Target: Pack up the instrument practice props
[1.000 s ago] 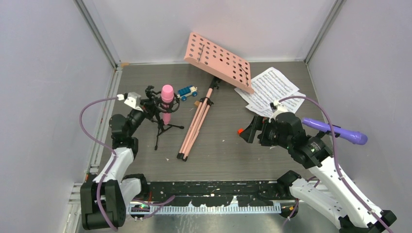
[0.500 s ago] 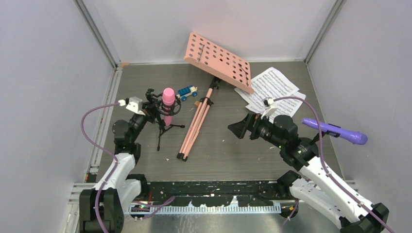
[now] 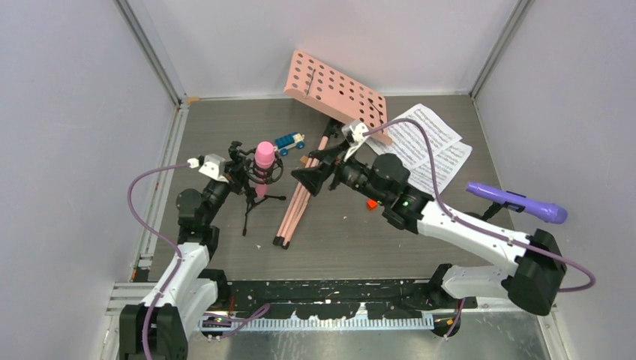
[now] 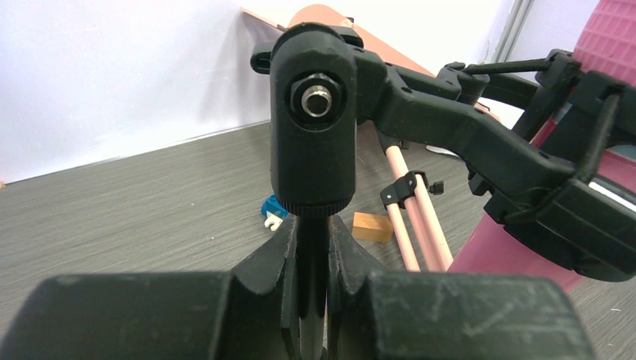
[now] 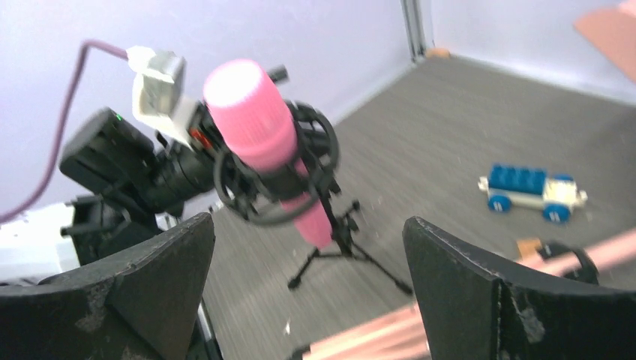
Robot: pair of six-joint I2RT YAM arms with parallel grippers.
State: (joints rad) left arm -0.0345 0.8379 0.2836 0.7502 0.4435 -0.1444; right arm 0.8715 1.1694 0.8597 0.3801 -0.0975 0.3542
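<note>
The right gripper (image 3: 311, 178), fingers spread, has swung from four o'clock to centre, near the pink microphone (image 3: 263, 156) at nine o'clock, whose stand (image 4: 312, 150) the left gripper (image 4: 311, 262) pinches. Two microphones, counting the purple microphone (image 3: 517, 202); one rack (image 3: 337, 94); one toy car (image 3: 289, 141).

Left arm (image 3: 187, 251) bent forward, left gripper (image 4: 311, 259) clamped on mic stand (image 4: 312, 150) post, right arm (image 3: 465, 229) stretched across leftward, right gripper (image 3: 306, 181) spread wide
</note>
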